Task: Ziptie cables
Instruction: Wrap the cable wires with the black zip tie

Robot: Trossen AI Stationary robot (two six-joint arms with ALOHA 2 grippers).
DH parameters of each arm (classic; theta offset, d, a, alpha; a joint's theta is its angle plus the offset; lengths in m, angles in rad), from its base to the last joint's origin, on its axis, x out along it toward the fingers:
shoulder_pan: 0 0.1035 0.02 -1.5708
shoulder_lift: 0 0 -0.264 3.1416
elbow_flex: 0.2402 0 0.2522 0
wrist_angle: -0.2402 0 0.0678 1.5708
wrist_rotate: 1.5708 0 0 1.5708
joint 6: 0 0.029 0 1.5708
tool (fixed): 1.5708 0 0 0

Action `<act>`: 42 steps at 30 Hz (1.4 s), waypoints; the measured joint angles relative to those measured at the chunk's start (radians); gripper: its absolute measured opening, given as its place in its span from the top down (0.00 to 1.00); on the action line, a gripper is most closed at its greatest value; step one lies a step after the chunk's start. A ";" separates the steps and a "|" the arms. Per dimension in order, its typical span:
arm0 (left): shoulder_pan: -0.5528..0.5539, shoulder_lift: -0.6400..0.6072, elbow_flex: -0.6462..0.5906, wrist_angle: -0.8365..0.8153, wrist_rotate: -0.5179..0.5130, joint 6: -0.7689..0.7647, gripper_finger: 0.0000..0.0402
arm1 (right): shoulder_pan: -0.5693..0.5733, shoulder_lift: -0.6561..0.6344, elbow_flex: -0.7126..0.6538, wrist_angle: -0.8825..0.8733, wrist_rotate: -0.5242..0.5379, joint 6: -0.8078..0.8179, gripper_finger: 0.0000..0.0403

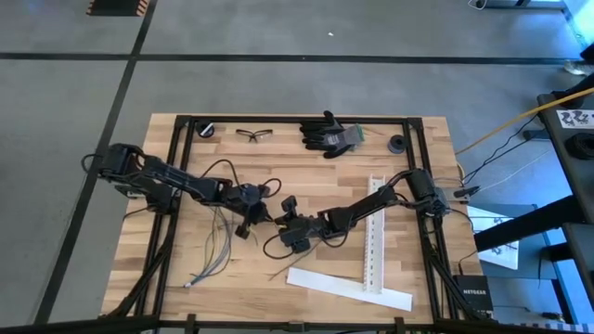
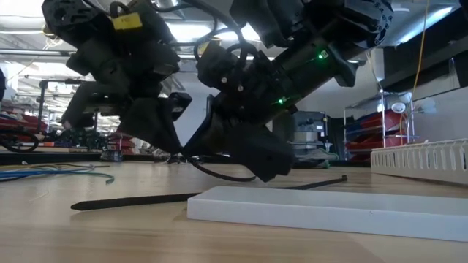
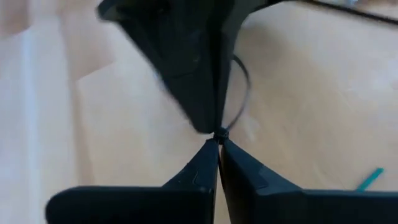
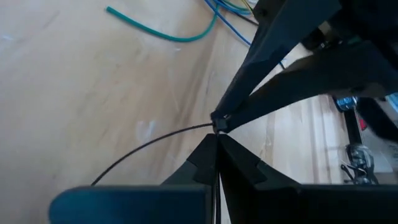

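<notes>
- While both arms meet tip to tip near the middle of the tabletop (image 1: 306, 158), the step in hand looks like threading or looping one ziptie, not yet binding anything.
- The left tool (image 3: 218, 144) has its fingers pressed together, pinched on a small dark knot of the looped ziptie (image 3: 242, 93), probably its head or tail end.
- The right tool (image 4: 217, 140) is likewise closed, its fingers meeting at the same spot, where the thin black strip arcs away over the wood.
- The low view shows the loop bowing down to the wood.
- A second ziptie (image 2: 131, 200) lies flat and straight on the tabletop, just behind a flat white strip (image 2: 329, 212).
- The cables (image 1: 215, 249) lie loose, well apart from both tools, below the left arm: thin, limp strands, blue, greenish and grey, fanned out.
- My judgement: the loop is empty, so the next move calls for bringing it to the cables, or the cables through it, before pulling the tail tight.
- Materials: the tabletop is pale planked wood with a black frame; the zipties are stiff, glossy, hair-thin plastic.
- A white slotted cable duct (image 1: 375, 232) lies lengthwise near the right arm; black gloves (image 1: 329, 134) and safety glasses (image 1: 254, 134) sit at the far edge.
</notes>
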 joint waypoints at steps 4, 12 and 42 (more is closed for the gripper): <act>0.002 -0.041 0.002 -0.041 -0.124 -0.049 1.00 | 0.003 0.000 0.000 -0.020 -0.001 0.025 1.00; 0.065 -0.116 0.003 -0.150 -0.256 -0.061 1.00 | 0.031 -0.002 0.001 -0.066 0.015 0.050 1.00; -0.150 -0.376 0.104 -0.976 -0.136 -0.952 0.53 | -0.268 -0.100 0.080 -0.312 -0.429 0.570 0.41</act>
